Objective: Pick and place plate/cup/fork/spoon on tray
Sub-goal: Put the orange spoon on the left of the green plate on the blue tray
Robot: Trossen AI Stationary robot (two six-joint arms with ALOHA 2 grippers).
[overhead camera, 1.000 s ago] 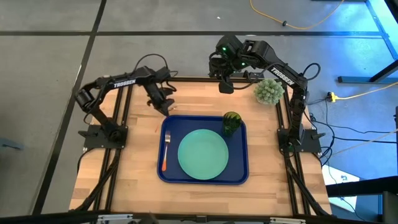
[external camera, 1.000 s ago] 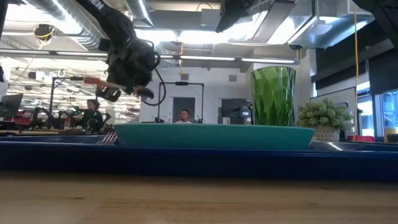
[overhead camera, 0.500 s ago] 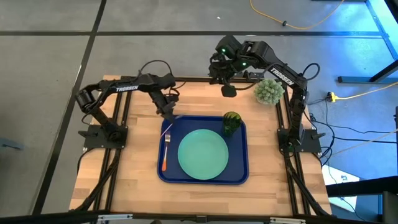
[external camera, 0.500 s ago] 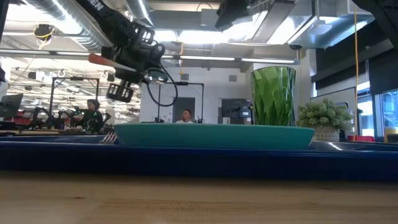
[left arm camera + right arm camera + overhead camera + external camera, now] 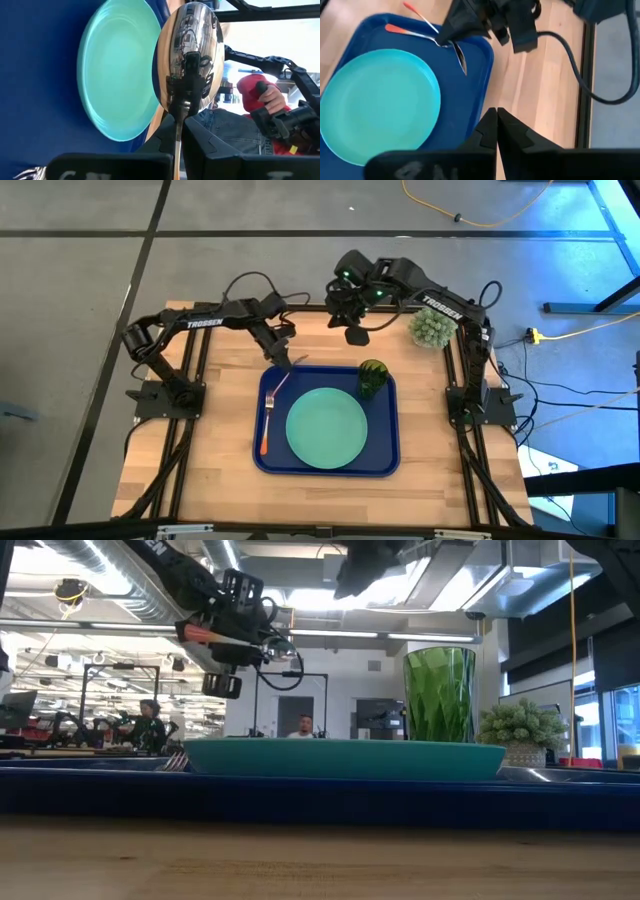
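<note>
Gripping the spoon [image 5: 189, 55] by its neck, the left gripper [image 5: 283, 362] hangs above the tray's [image 5: 385, 463] far-left corner, presumably for handover to the other arm; the right gripper [image 5: 356, 335], fingers together, waits beyond the cup [image 5: 372, 376].

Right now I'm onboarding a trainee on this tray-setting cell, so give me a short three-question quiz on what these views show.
1. True or false: the fork already lies on the tray.
2. Multiple choice: what is the left gripper holding? A) the cup B) the spoon C) nothing
3. Fill in: the cup stands in the tray's far ____ corner, beside the plate.

Key
1. True; it lies left of the plate.
2. B; its fingers are shut on the spoon, above the tray's far left corner. The right gripper waits, shut, over the table's far edge.
3. right
</note>
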